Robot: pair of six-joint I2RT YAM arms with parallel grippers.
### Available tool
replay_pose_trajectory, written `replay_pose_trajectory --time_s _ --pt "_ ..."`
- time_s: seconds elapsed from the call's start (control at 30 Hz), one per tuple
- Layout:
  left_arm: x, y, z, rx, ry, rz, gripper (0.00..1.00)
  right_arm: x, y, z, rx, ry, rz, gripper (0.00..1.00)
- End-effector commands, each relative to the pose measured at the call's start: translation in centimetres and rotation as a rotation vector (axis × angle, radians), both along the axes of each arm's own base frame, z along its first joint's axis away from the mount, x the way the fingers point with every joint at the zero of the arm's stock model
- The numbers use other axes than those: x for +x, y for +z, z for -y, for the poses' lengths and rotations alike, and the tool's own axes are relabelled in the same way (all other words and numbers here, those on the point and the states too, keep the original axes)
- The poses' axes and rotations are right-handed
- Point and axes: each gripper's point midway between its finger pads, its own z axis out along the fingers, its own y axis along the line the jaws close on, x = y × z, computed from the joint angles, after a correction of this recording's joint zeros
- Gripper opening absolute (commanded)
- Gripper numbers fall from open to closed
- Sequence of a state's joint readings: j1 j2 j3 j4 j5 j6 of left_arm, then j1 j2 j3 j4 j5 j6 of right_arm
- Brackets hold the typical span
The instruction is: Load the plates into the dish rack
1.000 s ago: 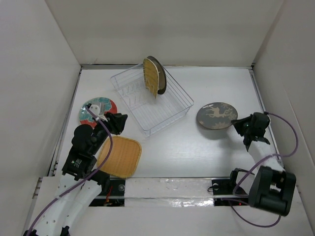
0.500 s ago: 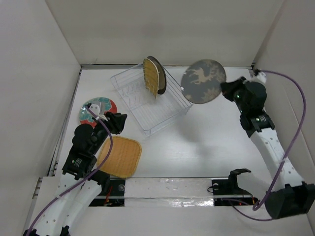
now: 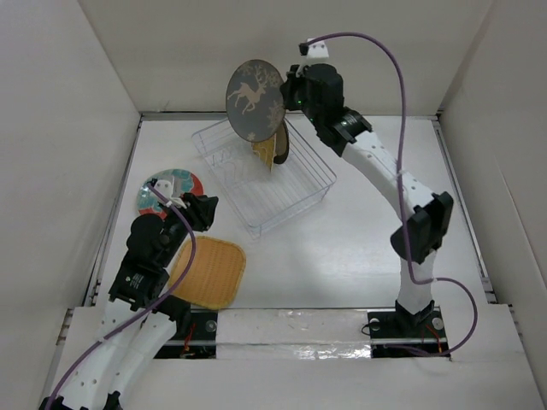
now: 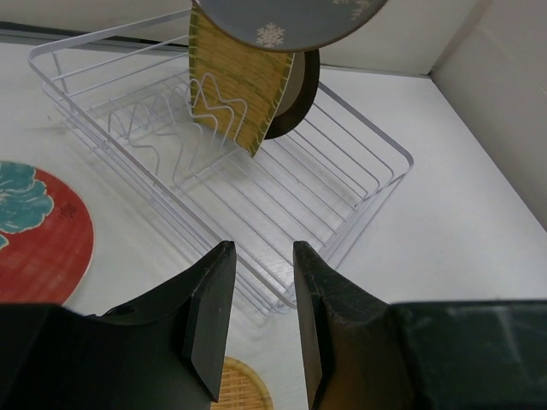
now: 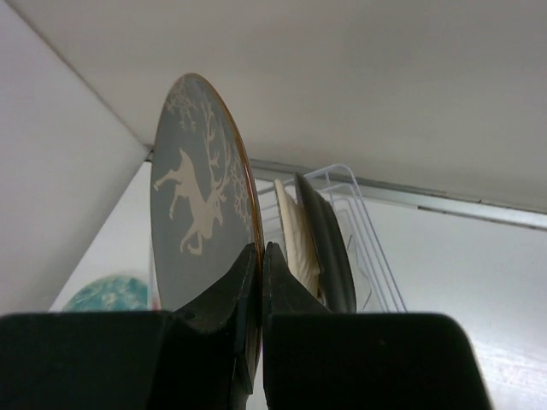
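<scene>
While aloft (upright), plate (image 5: 195, 224) in tool (image 5: 259, 254)

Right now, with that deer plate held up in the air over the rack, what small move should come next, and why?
Probably move the deer plate further left and turn it in line with the slots before lowering it. The right jaws are clamped on its rim, holding it on edge above the dish rack, just beside the yellow woven plate and dark-rimmed plate already standing there. The dividers on that side look free, so a gentle descent should then seat it.
</scene>
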State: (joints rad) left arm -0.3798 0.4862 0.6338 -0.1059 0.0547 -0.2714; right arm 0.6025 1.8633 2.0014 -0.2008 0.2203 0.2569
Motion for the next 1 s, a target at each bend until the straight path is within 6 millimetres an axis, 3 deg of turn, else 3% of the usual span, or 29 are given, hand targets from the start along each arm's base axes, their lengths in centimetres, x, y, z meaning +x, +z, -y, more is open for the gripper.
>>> replay_pose_trajectory --time_s 0.0,0.07,0.37,0.43,0.5,0.53,0.63,0.7,0.8,0.97 --pt "0.5 0.4 -0.2 0.003 0.018 0.017 0.30 1.5 7.8 1.3 -0.004 -0.142 0.208 0.00" --pt "0.6 0.3 -0.2 0.005 0.024 0.013 0.30 2.5 7.4 -0.4 -0.034 -0.167 0.222 0.00" --pt "1.0 -0.1 -0.2 0.016 0.030 -0.002 0.30 4.1 3.8 -2.9 -0.270 -0.324 0.293 0.00" --pt "1.2 -0.1 -0.5 0.011 0.029 -0.003 0.30 3.7 2.1 -4.3 -0.341 -0.322 0.291 0.00" --pt "1.3 -0.1 -0.5 0.008 0.030 -0.002 0.30 3.6 1.7 -4.7 -0.369 -0.347 0.307 0.00" --pt "1.3 -0.1 -0.6 0.008 0.033 -0.002 0.30 3.5 0.4 -5.6 -0.399 -0.339 0.301 0.00" --pt "1.4 -0.3 -0.5 0.011 0.032 -0.009 0.30 3.3 -0.5 -5.8 -0.448 -0.384 0.323 0.00" --pt "1.4 -0.4 -0.5 0.012 0.033 -0.011 0.30 2.5 -2.2 -7.1 -0.491 -0.384 0.318 0.00" --pt "1.4 -0.4 -0.5 0.012 0.033 -0.012 0.30 2.2 -2.5 -7.2 -0.526 -0.414 0.341 0.00" --pt "1.3 -0.3 -0.5 0.011 0.030 -0.009 0.30 1.5 -3.5 -9.2 -0.501 -0.337 0.324 0.00"
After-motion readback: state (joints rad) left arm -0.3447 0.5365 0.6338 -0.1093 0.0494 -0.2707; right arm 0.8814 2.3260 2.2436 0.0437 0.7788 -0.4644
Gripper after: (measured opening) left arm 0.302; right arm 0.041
